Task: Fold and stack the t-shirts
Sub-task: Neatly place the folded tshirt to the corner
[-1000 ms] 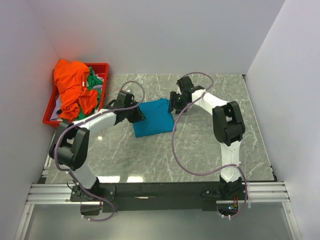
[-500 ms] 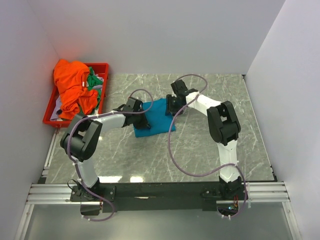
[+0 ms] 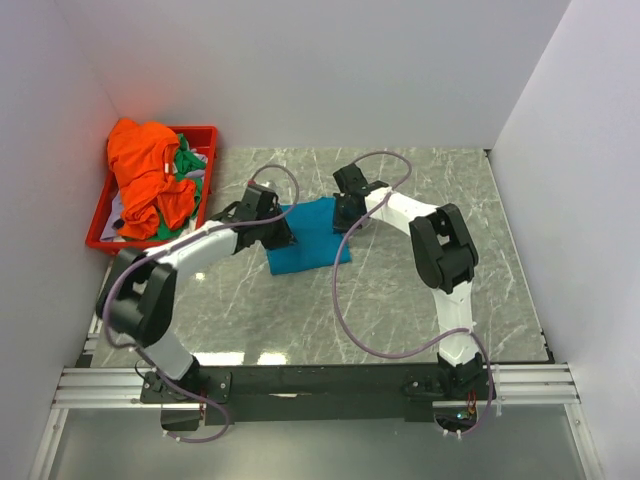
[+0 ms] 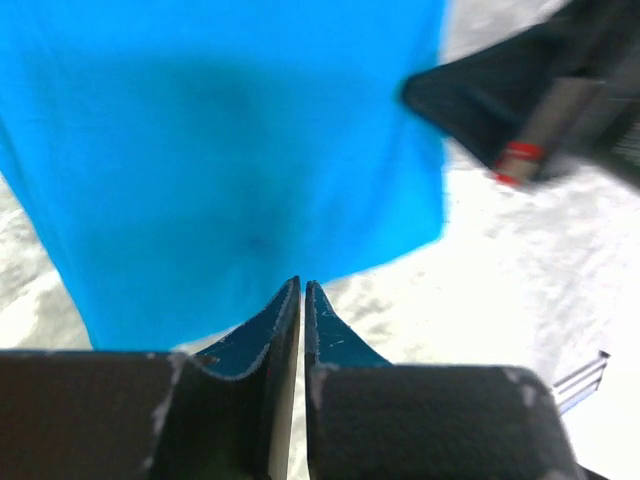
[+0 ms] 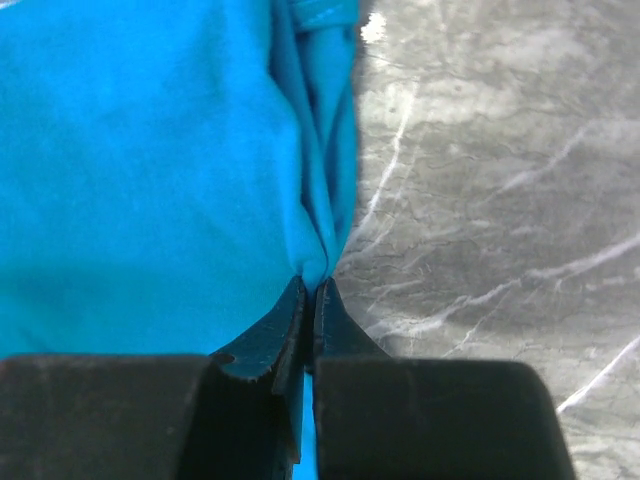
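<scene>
Teal-blue t-shirt [image 3: 308, 238] lies flat on the bench [image 3: 400, 290] as a folded rectangle, about mid-bench, slightly toward 11 o'clock from centre.

Right tool [image 5: 310, 300] sits at the shirt's 2 o'clock edge. Its fingers are pressed together on a gathered pinch of the blue cloth, and creases run into the tips.

Left tool [image 4: 302, 298] is at the shirt's 9 o'clock side. Fingers are together with the tips held above the cloth. No fabric is nipped between them.

Change over the last second:
- The right wrist has slid toward 9 o'clock, closing in over the shirt's edge.
- The left elbow has swung in and back out, while its tool ended at about the same spot above the 9 o'clock side.
- The shirt outline has barely shifted.

Judgement: only the right tool is now set on an edge, so the next fold or a drag of this shirt looks ready to start.

Orange t-shirt [image 3: 145, 175] and green t-shirt [image 3: 187, 165] are heaped unfolded in the red tray [image 3: 200, 129] at 10 o'clock, well apart from the blue one. Roughly one shirt of three is in work and no stack exists yet.

Writing: no brand, label or text readable anywhere. The left wrist view shows the other tool blurred, with only a plain red band on it.
</scene>
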Action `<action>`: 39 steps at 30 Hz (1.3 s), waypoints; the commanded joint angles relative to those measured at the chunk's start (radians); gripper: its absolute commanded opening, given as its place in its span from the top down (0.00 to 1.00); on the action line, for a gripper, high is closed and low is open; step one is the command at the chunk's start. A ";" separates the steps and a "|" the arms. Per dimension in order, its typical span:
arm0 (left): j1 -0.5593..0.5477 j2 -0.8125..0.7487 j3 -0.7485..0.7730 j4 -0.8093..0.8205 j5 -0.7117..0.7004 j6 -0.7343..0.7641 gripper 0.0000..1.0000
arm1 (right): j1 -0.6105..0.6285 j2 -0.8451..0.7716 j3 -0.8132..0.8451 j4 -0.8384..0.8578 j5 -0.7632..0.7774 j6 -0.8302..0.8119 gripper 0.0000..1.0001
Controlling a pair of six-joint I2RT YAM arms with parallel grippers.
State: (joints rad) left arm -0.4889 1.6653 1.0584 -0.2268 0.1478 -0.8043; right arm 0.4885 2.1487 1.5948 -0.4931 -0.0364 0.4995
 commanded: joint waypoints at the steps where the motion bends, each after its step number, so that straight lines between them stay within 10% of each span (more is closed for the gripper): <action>1: -0.005 -0.124 0.042 -0.042 -0.022 0.033 0.88 | -0.002 -0.024 -0.058 -0.050 0.111 0.076 1.00; 26: -0.007 -0.305 -0.063 -0.011 0.122 0.051 0.86 | -0.382 -0.349 -0.344 -0.510 0.559 0.664 1.00; 39: -0.016 -0.317 -0.064 -0.025 0.174 0.080 0.86 | -0.744 -0.728 -0.742 -0.380 0.435 0.745 1.00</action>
State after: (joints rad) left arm -0.4973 1.3926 1.0008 -0.2749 0.2893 -0.7555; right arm -0.1986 1.5143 0.9169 -0.8959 0.4053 1.1896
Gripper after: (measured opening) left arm 0.137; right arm 0.028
